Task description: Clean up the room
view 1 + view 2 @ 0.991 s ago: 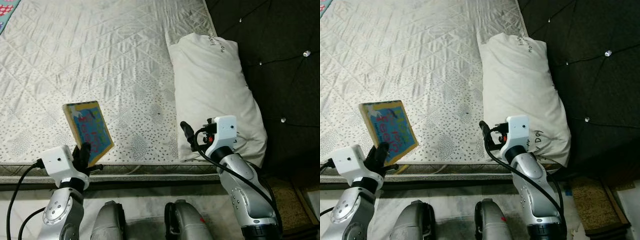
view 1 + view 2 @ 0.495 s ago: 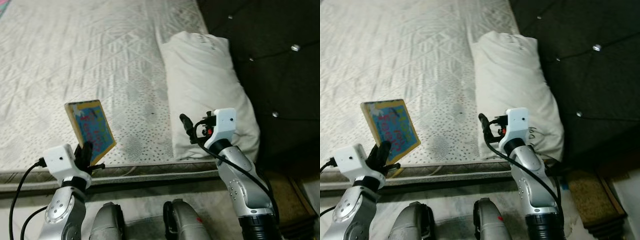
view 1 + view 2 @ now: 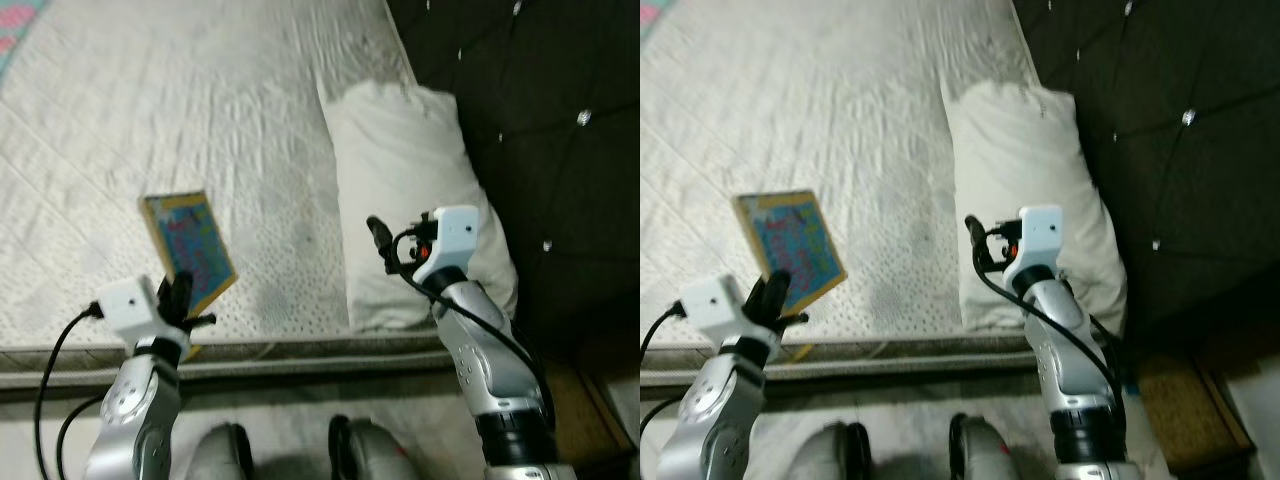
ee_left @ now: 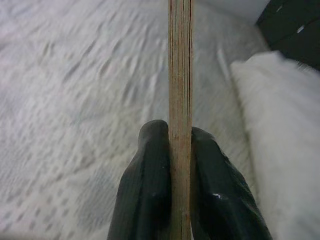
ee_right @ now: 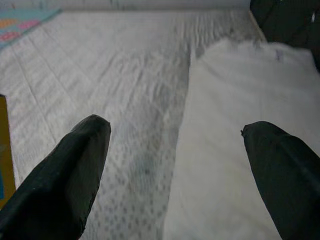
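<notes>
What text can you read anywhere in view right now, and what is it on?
Book cover, held in the left gripper: coloured lettering on blue, too blurred to read.
Pillow: faint dark marks near its top edge, too blurred to read.
Mattress, headboard and right gripper: no text visible.

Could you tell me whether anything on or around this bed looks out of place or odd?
The bare white quilted mattress has no sheet, and the white pillow lies lengthwise along its edge by the dark tufted headboard. The colourful thin picture book is off the bed, clamped tilted in the left gripper. The right gripper is open above the pillow's edge.
</notes>
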You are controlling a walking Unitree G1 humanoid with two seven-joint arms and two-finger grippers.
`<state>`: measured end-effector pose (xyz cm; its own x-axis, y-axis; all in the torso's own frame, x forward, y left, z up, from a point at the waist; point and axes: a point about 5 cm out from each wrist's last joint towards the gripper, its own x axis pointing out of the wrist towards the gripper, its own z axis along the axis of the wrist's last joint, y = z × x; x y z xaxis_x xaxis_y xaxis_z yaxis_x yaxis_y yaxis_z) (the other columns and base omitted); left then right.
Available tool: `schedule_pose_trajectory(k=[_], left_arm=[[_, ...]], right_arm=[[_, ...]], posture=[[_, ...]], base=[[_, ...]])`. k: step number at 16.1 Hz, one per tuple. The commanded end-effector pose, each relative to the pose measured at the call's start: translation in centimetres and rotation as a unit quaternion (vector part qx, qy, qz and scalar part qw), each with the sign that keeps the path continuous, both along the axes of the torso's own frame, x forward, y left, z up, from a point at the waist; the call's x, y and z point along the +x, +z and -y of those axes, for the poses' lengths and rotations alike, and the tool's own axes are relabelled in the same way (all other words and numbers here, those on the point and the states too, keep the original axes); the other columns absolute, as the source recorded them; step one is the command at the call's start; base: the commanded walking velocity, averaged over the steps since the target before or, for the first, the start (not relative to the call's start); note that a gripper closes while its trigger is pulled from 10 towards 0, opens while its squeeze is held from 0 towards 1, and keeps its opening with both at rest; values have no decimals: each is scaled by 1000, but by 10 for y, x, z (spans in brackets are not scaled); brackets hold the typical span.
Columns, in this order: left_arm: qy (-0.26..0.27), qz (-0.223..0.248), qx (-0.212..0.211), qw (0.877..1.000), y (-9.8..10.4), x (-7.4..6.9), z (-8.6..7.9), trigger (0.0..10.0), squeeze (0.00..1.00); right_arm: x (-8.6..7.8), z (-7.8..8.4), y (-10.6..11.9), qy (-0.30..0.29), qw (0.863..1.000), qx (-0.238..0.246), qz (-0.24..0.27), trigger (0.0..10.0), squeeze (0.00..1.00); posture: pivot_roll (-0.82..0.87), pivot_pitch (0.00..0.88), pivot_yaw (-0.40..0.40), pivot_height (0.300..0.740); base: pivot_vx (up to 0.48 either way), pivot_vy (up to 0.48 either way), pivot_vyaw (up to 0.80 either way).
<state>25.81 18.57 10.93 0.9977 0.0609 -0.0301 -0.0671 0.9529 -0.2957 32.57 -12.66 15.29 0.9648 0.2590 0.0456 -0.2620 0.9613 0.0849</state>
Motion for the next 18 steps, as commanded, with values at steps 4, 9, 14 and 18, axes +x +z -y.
schedule_pose_trajectory(k=[4,9,14,18], left_arm=[[-9,30,4,1000,7,11,2,10000,0],[-25,10,10,1000,-8,11,8,10000,0],[-45,7,0,999,-14,18,22,10000,0],[-70,-4,29,997,-25,15,18,10000,0]], right_arm=[[4,9,2,-20,1000,1,11,10000,0],[-4,14,-12,-37,999,-2,-4,10000,0],[-21,24,-27,-47,999,-2,-22,10000,0],[-24,27,-31,-63,998,16,-24,10000,0]], posture=[[-113,88,-26,740],[-123,62,-14,740],[-159,27,11,740],[-176,0,53,740]], base=[[0,0,-100],[0,0,0],[0,0,-84],[0,0,0]])
